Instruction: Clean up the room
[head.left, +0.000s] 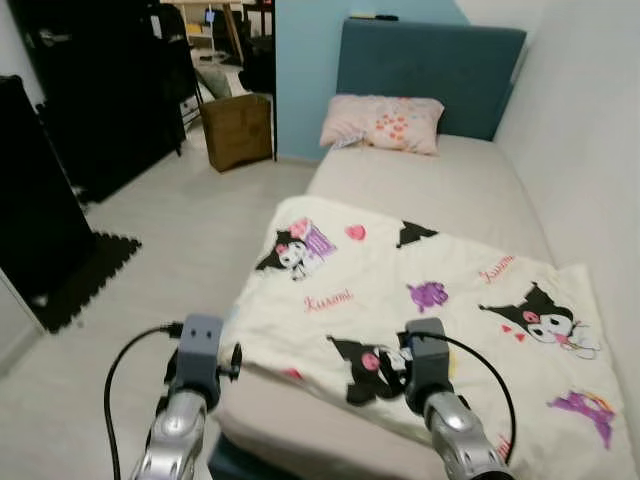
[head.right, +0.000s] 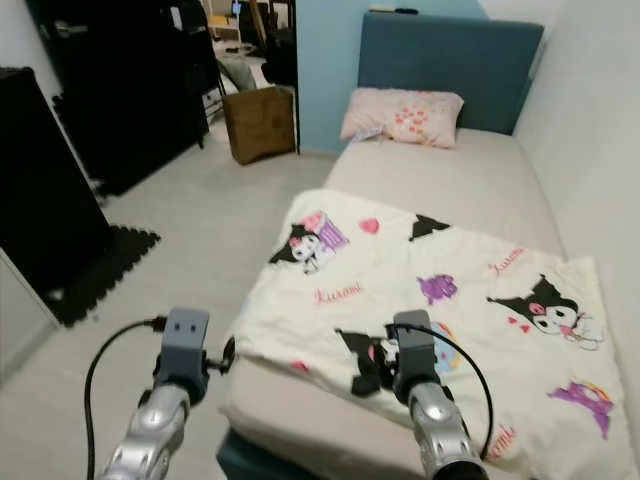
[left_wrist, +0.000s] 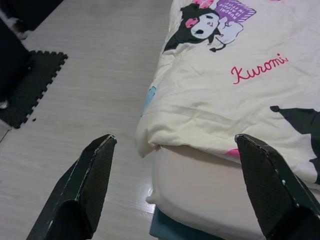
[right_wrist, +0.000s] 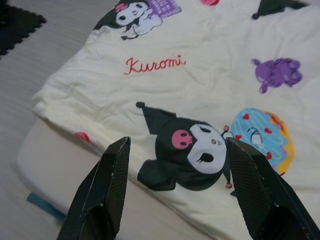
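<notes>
Along the right wall runs a single bed (head.left: 440, 180) with a teal headboard (head.left: 430, 75) at the far end and a pink pillow (head.left: 383, 122) lying against it. Across the near half of the mattress lies a cream blanket (head.left: 420, 310) printed with black cartoon characters, hearts and red script; its long axis runs across the bed from the left edge towards the wall, slightly skewed so that its near left corner hangs just over the mattress edge.

Both silver arms reach forward from the bottom of the head views. On the left, the left gripper (left_wrist: 175, 165) hovers beside the bed's near left corner, its black fingers (left_wrist: 90, 175) spread wide, framing the blanket's overhanging corner and the bare mattress side below it, touching neither. On the right, the right gripper (right_wrist: 175, 175) is held above the blanket's near portion, its fingers (right_wrist: 112, 180) also wide apart and empty, with a black character face seen between them and a blue doughnut print beyond the right-hand finger.

Pale wood floor (head.left: 170, 250) spreads to the left of the bed. A black foam mat (head.left: 85, 275) lies at the far left, beside dark furniture (head.left: 100, 90). Farther off, a brown cardboard box (head.left: 237, 130) stands near the blue wall (head.left: 305, 70).
</notes>
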